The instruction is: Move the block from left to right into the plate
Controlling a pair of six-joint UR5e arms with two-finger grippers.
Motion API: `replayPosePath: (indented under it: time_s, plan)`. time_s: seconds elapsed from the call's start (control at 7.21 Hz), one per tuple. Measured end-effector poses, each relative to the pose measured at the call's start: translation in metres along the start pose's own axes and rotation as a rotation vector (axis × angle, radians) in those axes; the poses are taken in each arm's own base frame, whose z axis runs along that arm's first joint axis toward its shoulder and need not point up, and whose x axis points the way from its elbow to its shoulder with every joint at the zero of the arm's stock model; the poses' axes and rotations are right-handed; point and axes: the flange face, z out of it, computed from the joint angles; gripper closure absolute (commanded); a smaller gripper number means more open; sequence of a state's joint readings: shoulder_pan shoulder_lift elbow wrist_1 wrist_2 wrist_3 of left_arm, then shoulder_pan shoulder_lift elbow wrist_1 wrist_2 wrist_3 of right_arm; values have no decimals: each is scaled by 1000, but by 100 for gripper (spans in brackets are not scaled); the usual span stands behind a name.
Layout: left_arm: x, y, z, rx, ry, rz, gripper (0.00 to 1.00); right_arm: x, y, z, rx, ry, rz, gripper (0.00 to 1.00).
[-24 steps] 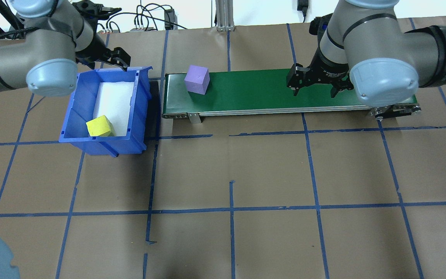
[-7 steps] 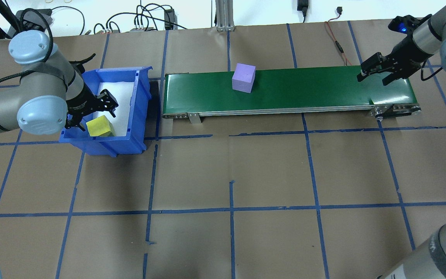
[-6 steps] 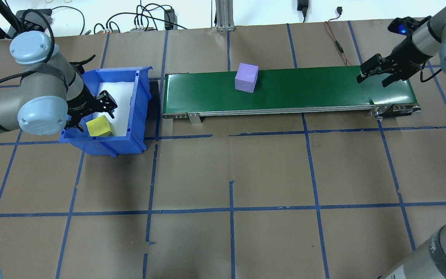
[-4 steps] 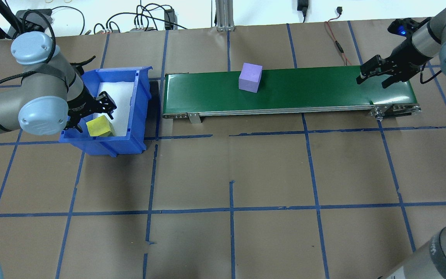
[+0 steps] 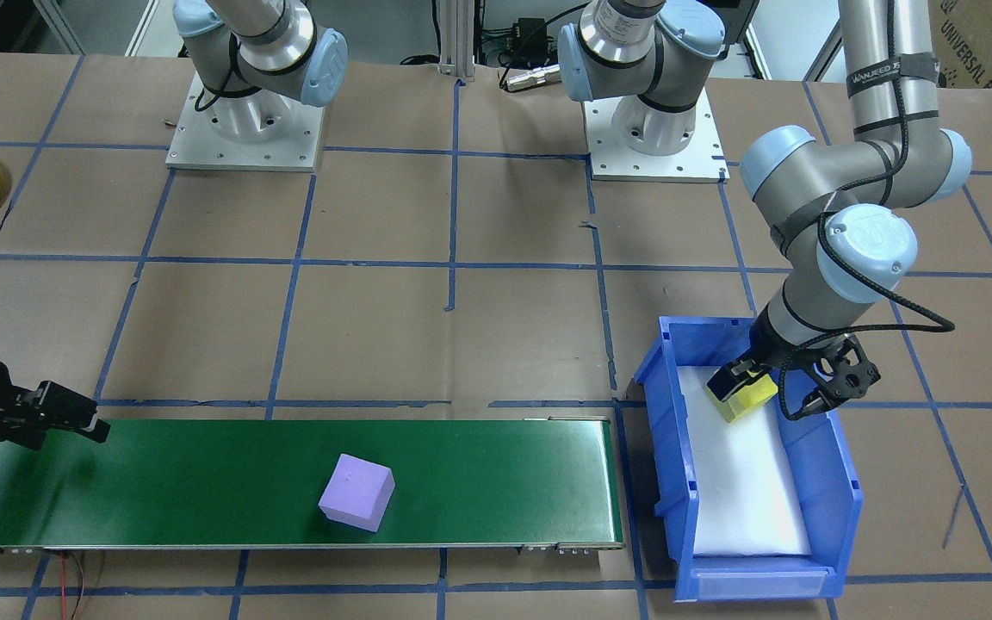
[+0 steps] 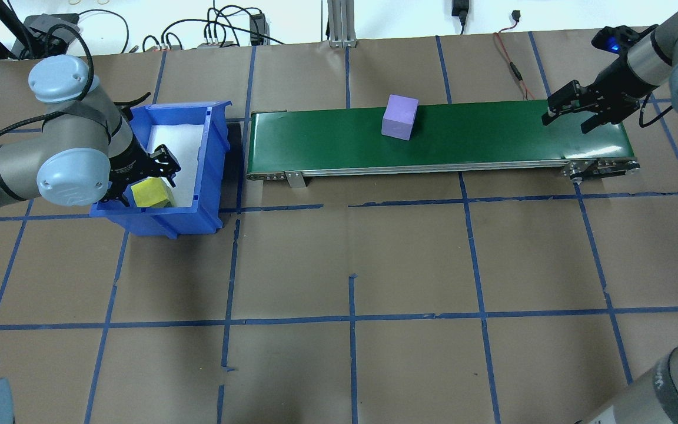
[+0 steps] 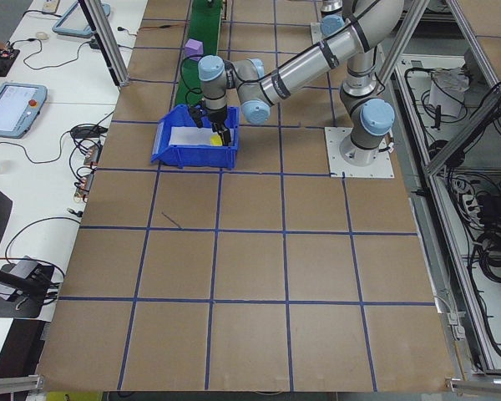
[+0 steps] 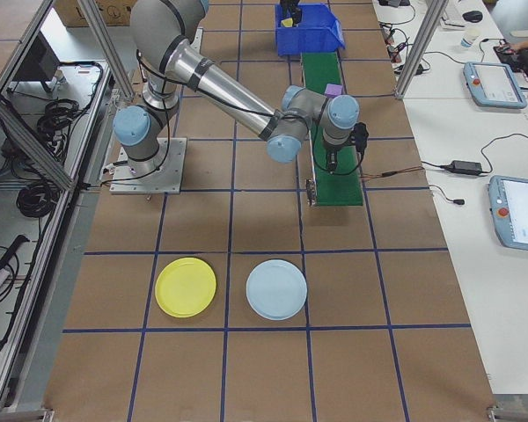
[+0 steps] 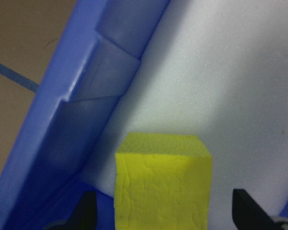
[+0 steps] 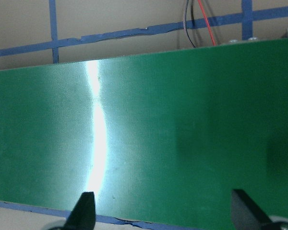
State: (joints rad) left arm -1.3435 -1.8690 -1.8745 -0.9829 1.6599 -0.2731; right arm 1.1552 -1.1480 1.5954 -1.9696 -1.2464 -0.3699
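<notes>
The left pincer [image 6: 143, 176] is the nearer player: it sits down inside the blue bin [image 6: 212, 171] with its fingers spread to either side of the yellow block [image 6: 150, 193]. The left wrist view shows the two black fingertips [image 9: 86, 211] flanking the cube's faces with a gap on each side, so nothing is pinched yet. That block rests on the white foam liner in the bin's corner closest to the robot, close against the bin wall, and a plain closing of the fingers looks like all the grasp calls for. Farther along, the purple block [image 6: 400, 117] rides the green conveyor belt [image 6: 492, 141] roughly at mid-length, on its far edge. The right pincer [image 6: 580, 112] hangs over the belt's right end with fingers spread and nothing between them; its wrist view shows only bare belt. So the purple block lies to that pincer's left, along the belt's long axis, well apart. The cube has no long axis to speak of. Farthest off, the yellow plate [image 8: 186, 287] lies on the counter beside a pale blue plate [image 8: 276, 288], beyond the belt's right end and nearer the right arm.
</notes>
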Motion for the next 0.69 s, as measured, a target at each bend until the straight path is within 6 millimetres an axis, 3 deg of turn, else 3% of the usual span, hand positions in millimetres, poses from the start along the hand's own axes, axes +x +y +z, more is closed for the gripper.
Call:
replayPosePath:
  time_s: [0.14,0.69]
  plan:
    - [0,0,1,-1,1,1,25,0,-2,0,2,-1,4,0]
    - [1,0,3,-6,7,7,42,7,-20,2,33,10,-43,0]
